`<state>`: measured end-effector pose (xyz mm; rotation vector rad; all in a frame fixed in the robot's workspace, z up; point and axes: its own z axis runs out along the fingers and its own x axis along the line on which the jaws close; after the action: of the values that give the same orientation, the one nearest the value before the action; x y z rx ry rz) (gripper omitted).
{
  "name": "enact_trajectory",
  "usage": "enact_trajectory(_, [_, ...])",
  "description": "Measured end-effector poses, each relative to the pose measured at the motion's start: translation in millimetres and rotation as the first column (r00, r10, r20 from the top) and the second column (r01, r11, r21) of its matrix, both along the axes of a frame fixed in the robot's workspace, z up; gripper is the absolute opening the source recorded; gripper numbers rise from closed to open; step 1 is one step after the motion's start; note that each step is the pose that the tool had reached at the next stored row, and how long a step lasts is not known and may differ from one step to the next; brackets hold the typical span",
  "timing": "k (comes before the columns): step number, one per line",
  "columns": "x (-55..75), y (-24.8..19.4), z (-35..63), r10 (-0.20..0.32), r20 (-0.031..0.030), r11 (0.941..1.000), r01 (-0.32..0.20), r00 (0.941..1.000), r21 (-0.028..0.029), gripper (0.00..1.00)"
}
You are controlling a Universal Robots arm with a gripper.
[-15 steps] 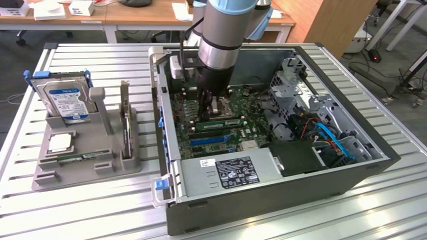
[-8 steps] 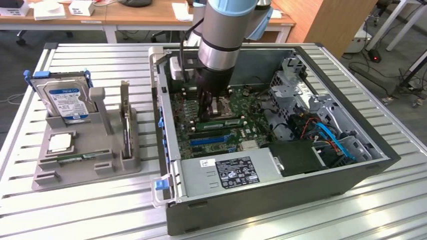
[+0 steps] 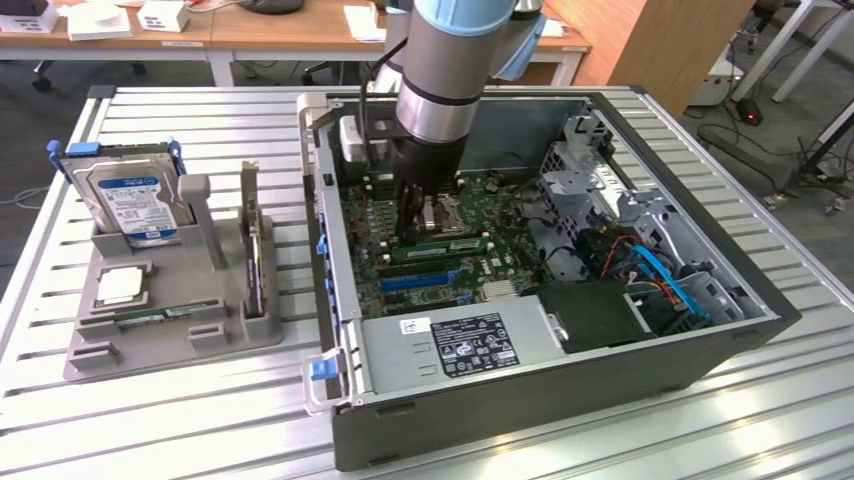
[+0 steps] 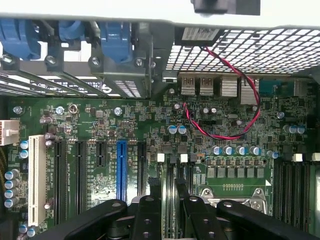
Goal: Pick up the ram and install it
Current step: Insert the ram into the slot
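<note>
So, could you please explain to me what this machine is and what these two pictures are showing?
It is a single robot arm with a gripper at its end. The exterior view comes from a camera off the arm. The wrist view comes from a camera on the arm, looking down past the gripper. On the slatted metal table lies an open computer case, and the arm reaches into it, over the green motherboard. To the exterior view's left, a grey holder carries a hard drive and a square processor chip. A green strip close under the gripper looks like the ram stick. Whether it is gripped or already seated, I cannot tell.
</note>
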<state>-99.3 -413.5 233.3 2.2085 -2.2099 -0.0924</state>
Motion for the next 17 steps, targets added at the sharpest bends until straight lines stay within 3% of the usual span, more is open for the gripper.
enact_trajectory(17, [0.0, -0.1, -4.2, 0.0, -0.0002, 1.0, 0.0, 1.0, -0.0004, 0.24])
